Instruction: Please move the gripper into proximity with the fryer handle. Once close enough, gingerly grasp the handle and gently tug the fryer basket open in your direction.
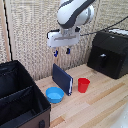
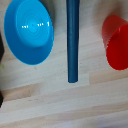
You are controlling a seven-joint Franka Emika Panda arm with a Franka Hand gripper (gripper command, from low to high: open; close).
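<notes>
The boxy black fryer stands at the exterior view's right, its basket front [image 1: 105,57] facing the table. The short black handle [image 1: 102,60] juts from that front face. My gripper [image 1: 62,50] hangs from the white arm high above the table, well to the exterior view's left of the fryer, over the upright dark-blue slab [image 1: 62,78]. Its dark fingers with blue tips look spread and hold nothing. The wrist view looks straight down and shows the slab's edge [image 2: 73,40], not the fryer or my fingers.
A red cup [image 1: 83,85] [image 2: 116,42] and a blue bowl [image 1: 54,94] [image 2: 28,31] flank the slab on the wooden table [image 1: 102,97]. A large black fabric case [image 1: 17,97] with compartments fills the exterior view's lower left. A woven screen stands behind.
</notes>
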